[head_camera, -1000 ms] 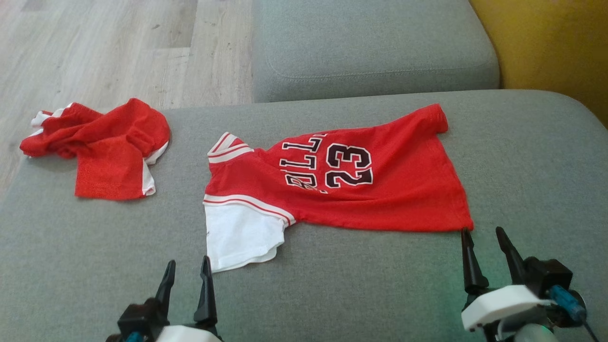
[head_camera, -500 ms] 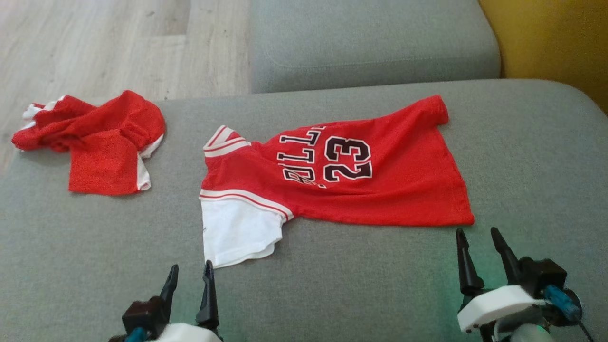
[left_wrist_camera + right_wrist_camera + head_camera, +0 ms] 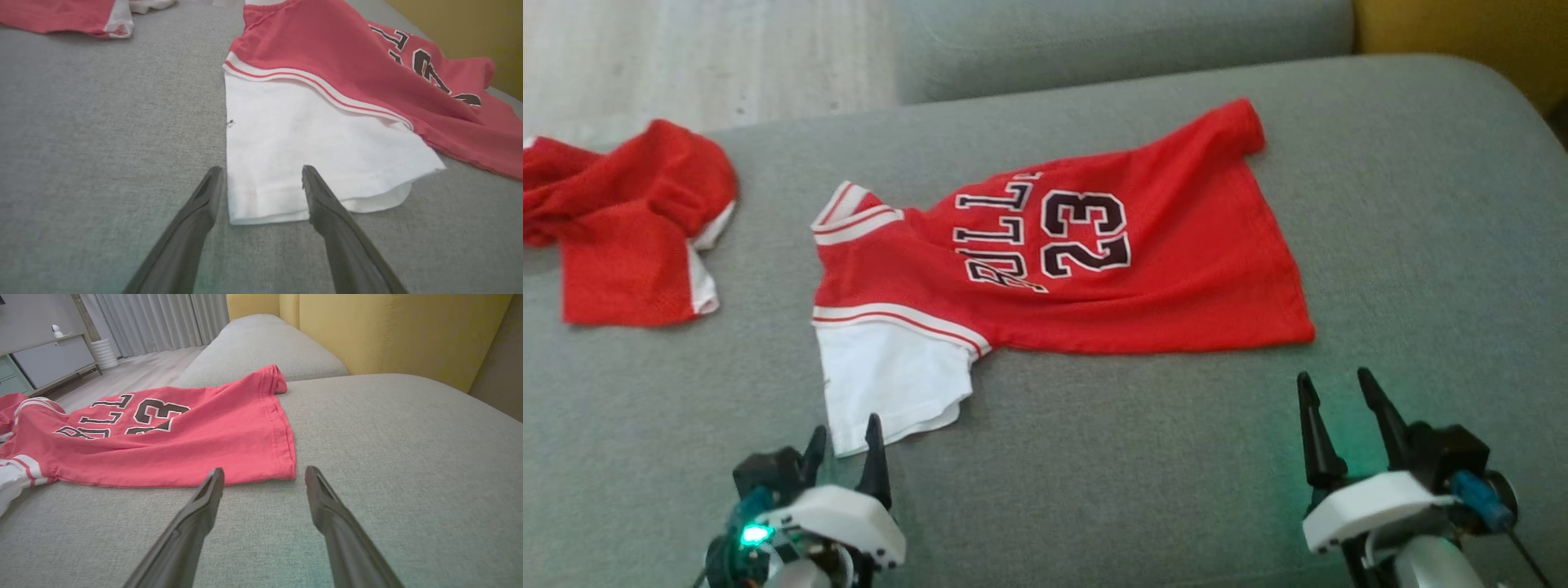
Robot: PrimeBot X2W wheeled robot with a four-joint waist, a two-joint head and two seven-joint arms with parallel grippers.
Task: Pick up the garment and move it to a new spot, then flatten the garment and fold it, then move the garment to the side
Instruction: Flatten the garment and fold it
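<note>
Right at the left gripper (image 3: pixel 261 173), white sleeve (image 3: pixel 310 139) of the garment (image 3: pixel 327 53).

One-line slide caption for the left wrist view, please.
Open left gripper poised at the hem of the white sleeve of a red jersey lying on a grey sofa cushion.

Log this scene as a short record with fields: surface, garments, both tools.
surface: grey sofa cushion
garment: red jersey marked 23, not fully spread out, far side folded under
sleeve: white sleeve at the jersey's near left end
other cloth: crumpled red garment, apart from the jersey, further left
left tool: open, fingers either side of the sleeve's hem corner; contact cannot be told
right tool: open, just short of the jersey's near hem corner, holding nothing
</note>
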